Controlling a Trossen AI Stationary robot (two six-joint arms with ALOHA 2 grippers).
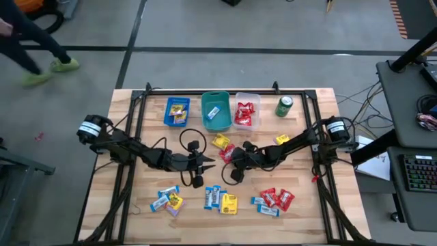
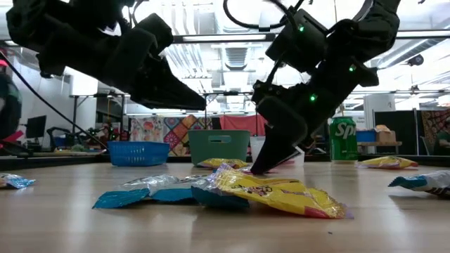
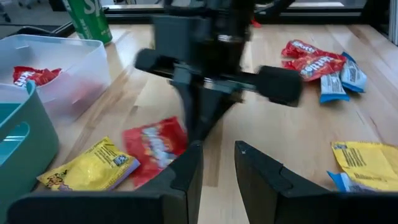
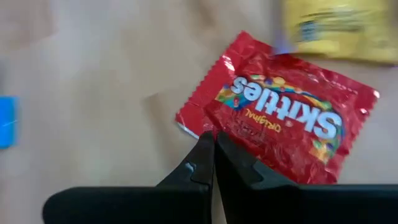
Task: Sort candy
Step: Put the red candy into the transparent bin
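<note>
While the right gripper (image 4: 214, 163) presses its fingers together on the edge of a red Skittles packet (image 4: 280, 121) lying flat on the worktop (image 1: 123, 171), the left gripper (image 3: 217, 167) hovers just beside it with fingers slightly apart, holding nothing; a yellow packet (image 3: 90, 168) lies next to the red one; more candy (image 1: 222, 199) lies scattered along the near edge in red, yellow and blue clusters; at the far side stand a blue bin (image 1: 177, 111), a teal bin (image 1: 215, 111) and a clear bin (image 1: 246, 113), each with some candy inside; a green soda can (image 1: 284, 106) stands beside them.
</note>
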